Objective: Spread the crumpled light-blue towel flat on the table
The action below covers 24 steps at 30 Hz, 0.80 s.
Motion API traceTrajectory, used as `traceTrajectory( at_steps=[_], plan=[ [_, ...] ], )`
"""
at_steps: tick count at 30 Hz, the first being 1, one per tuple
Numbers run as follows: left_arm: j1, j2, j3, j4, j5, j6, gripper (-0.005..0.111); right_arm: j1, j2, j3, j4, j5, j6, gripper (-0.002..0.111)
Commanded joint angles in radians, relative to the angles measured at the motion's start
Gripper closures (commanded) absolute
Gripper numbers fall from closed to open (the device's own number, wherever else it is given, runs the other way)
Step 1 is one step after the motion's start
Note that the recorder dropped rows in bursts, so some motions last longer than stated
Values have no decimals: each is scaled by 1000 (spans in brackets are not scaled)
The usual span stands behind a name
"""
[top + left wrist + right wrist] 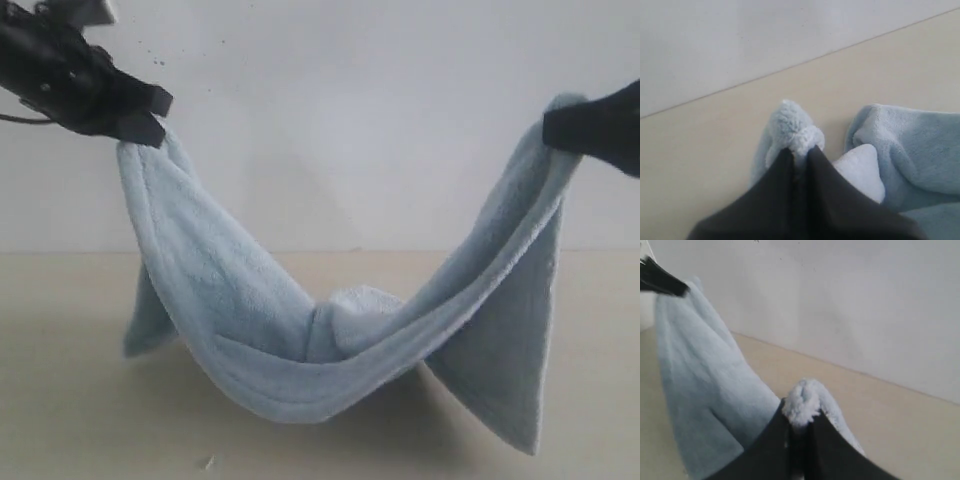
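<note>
Towel (250, 330) sags between left claw (148, 118) and right claw (553, 127), perhaps touching table (70, 420).

Bright, soft light — faint shadow beneath the towel (250, 330) on the table (60, 420); views slightly blurry.

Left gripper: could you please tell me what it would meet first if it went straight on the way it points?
Beyond the pale light-blue terry towel corner it pinches, the left gripper would probably reach the smooth beige table, then the white wall; depth is unclear.
</note>
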Motion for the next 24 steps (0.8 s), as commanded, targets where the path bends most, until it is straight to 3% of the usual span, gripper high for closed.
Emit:
traceTrajectory(
  at_steps=[1,6,9,13,16,17,19,20,24],
  plan=[
    [40,-202,117,69,92,-76,103,0,-7,121,5,151,-107,105],
    [55,-419,279,193,92,-158,103,0,-31,270,5,406,-169,105],
    [55,-608,449,295,92,-210,103,0,-170,355,5,591,-127,106],
    [55,-813,622,347,92,-251,103,28,-324,380,5,634,-70,106],
    [53,-953,690,423,114,-306,103,38,-365,380,5,822,-110,106],
    [53,-989,706,454,114,-322,103,38,-367,380,6,883,-162,106],
    [53,-1054,746,478,114,-349,103,89,-350,380,258,1126,-446,106],
    [49,-1077,778,469,111,-351,103,142,-337,380,454,1254,-737,106],
    [39,-1115,871,419,105,-338,103,259,-361,378,866,1354,-1163,106]
  ],
)
